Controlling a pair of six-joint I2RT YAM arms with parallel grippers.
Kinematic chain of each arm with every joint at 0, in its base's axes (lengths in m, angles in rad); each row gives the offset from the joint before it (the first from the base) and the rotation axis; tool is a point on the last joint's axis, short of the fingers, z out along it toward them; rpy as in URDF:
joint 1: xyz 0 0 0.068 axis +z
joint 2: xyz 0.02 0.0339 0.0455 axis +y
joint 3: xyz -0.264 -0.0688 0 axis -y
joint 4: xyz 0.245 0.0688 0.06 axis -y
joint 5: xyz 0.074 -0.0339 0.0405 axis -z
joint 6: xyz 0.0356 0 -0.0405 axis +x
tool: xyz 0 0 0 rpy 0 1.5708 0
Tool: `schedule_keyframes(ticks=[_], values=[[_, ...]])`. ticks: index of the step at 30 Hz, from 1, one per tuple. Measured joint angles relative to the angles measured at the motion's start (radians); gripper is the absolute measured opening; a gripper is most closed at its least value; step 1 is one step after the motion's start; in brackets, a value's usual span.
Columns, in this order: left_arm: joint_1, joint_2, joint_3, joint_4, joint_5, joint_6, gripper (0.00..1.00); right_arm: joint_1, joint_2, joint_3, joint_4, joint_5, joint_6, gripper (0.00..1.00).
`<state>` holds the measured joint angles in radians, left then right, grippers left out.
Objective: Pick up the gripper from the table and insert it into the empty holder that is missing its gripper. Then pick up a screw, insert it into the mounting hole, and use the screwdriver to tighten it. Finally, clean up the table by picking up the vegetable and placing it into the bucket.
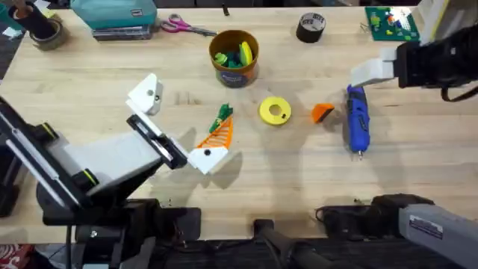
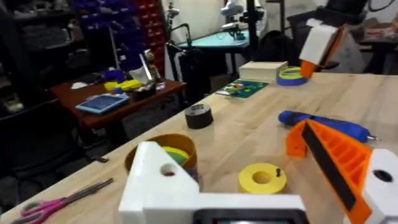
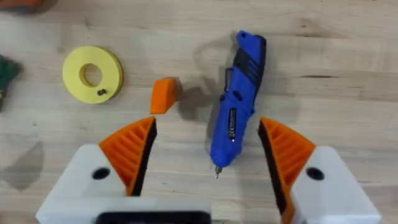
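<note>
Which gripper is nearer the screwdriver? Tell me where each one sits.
Right. The right gripper hovers open directly over the screwdriver, its fingers straddling the blue body. The left gripper is well off toward the table's left side, beyond the yellow ring.

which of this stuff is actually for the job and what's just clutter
For the job:
- orange gripper
- empty white holder
- blue screwdriver
- green vegetable
- yellow bucket
- yellow ring

Just lying about:
- black tape roll
- pink scissors
</note>
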<state>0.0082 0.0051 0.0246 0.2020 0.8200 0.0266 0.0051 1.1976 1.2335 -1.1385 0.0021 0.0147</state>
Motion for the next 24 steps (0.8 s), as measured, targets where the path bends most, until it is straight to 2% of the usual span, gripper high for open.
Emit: schedule_keyframes(ticks=[9, 18, 21, 24], values=[[-0.002, 0.0, -0.011, -0.054, 0.106, -0.038, 0.985, 0.0, 0.0, 0.0, 0.0, 0.0, 0.0, 0.997], [-0.011, 0.0, -0.011, -0.242, 0.188, -0.05, 0.985, 0.0, 0.0, 0.0, 0.0, 0.0, 0.0, 0.996], [-0.011, 0.0, -0.012, -0.274, 0.207, -0.047, 0.985, 0.0, 0.0, 0.0, 0.0, 0.0, 0.0, 0.997], [-0.011, 0.001, -0.012, -0.316, 0.254, -0.006, 0.985, 0.0, 0.0, 0.0, 0.0, 0.0, 0.0, 0.997]])
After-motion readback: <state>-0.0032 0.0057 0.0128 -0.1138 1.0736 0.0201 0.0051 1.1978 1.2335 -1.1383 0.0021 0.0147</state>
